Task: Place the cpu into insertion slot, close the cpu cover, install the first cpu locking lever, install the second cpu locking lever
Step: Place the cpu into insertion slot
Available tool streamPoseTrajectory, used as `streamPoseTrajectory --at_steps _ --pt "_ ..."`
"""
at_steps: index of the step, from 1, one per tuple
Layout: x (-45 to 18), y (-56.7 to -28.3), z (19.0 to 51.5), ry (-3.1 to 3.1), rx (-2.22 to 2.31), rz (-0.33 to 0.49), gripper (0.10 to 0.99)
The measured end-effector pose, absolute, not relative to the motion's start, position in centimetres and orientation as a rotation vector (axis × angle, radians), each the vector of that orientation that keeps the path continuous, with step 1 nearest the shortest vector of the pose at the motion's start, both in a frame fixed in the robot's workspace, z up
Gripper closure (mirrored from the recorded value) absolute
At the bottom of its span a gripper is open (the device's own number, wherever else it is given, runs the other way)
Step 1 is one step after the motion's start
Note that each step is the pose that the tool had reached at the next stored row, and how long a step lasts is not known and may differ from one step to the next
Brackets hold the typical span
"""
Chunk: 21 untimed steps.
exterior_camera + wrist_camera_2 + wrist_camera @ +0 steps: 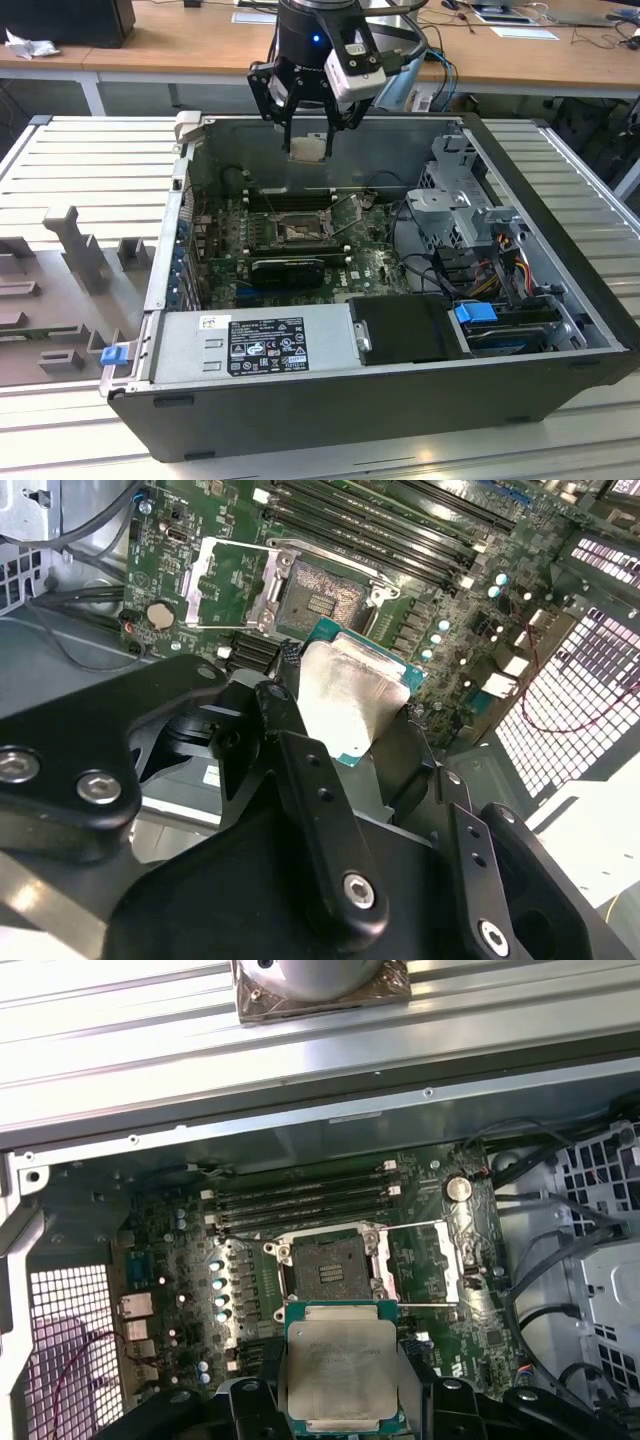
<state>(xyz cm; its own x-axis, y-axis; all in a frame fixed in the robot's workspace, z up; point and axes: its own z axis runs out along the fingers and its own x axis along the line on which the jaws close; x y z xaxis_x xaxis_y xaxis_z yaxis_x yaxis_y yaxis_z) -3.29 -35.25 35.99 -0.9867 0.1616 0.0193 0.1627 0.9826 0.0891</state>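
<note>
Auditor: Progress, item by item?

Clerk: Cpu: not yet seated. It is clamped by its edges between the fingers of the gripper, pale top upward. It hangs high over the insertion slot, roughly above it and well apart from it. Slot: bare, dark contact field exposed. Cpu cover: swung open on its hinge, lying just beside the slot. Locking levers: I cannot pick them out with certainty, but judge them unlatched, since the cover is open. Tally: none of the four steps complete, the first in hand.

Auditor: Containers?

Clerk: One, a computer case, lying with its side panel off. Contents:
- Green motherboard, carrying the slot.
- Memory sockets, just beside the slot.
- Long black card, near the slot on the opposite side.
- Coin cell, near the slot, beyond the open cover.
- Power supply with a white label, well apart from the slot.
- Drive cage with its cables, well apart from the slot toward the exterior view's right.
</note>
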Motion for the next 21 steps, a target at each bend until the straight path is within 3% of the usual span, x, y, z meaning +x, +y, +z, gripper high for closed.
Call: streamPoseTrajectory --at_steps 21 --pt "-3.29 -35.25 35.98 -3.109 -0.352 -0.142 0.553"
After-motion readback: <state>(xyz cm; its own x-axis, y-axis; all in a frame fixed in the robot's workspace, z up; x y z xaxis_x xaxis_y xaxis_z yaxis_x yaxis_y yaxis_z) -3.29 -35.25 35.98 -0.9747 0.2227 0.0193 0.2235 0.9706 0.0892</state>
